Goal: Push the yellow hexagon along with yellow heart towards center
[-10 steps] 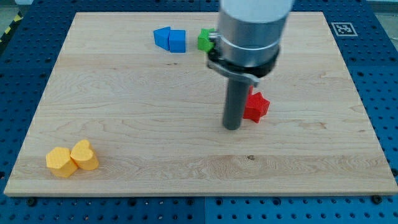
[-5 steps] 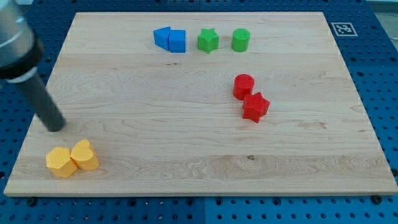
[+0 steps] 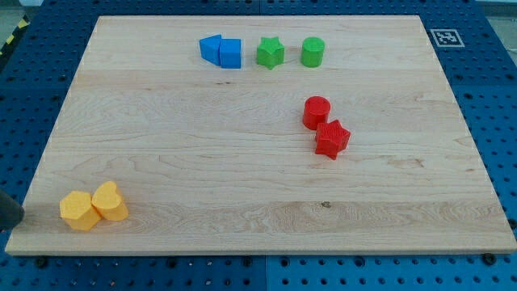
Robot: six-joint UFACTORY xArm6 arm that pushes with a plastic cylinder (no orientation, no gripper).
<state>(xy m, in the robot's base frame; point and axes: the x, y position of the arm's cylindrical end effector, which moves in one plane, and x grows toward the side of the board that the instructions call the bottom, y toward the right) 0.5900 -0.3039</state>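
The yellow hexagon [image 3: 78, 211] and the yellow heart [image 3: 110, 202] lie touching each other at the board's bottom left corner, the hexagon on the left. Only a dark bit of my rod shows at the view's left edge; my tip [image 3: 16, 221] is just left of the hexagon, at the board's left edge, with a small gap between them. The rest of the arm is out of view.
Two blue blocks [image 3: 220, 52] sit together at the top, with a green star [image 3: 270, 52] and a green cylinder [image 3: 313, 51] to their right. A red cylinder [image 3: 317, 111] and a red star-like block [image 3: 331, 138] lie right of centre. A marker tag [image 3: 443, 37] is beyond the top right corner.
My rod has swept from beside the red blocks across to the left, then down to the bottom left, just left of the yellow hexagon. No block has moved.
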